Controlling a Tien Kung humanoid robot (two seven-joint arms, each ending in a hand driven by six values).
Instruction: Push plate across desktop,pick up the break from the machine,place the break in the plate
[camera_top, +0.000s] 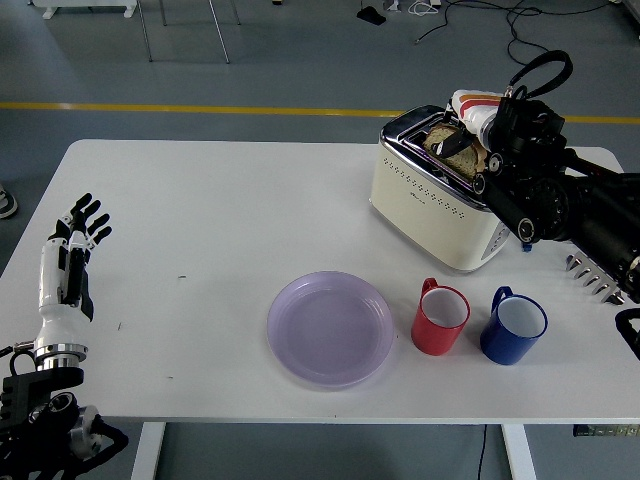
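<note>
Am reaching black right hand into cream toaster at 1 o'clock, fingertips seemingly pinching brown bread slice; grip unclear. Lilac plastic plate waiting centre-front as drop spot. Left hand idling at 9 o'clock, fingers spread.

Cream toaster with dotted perforations and a chrome top; lilac plate; red mug; blue mug; white table; brown bread.

Left hand raised upright far from the toaster, at the table's opposite side, fingers spread and holding nothing, right arm reaching in over the toaster, right hand at its top slot, grip unclear
</note>
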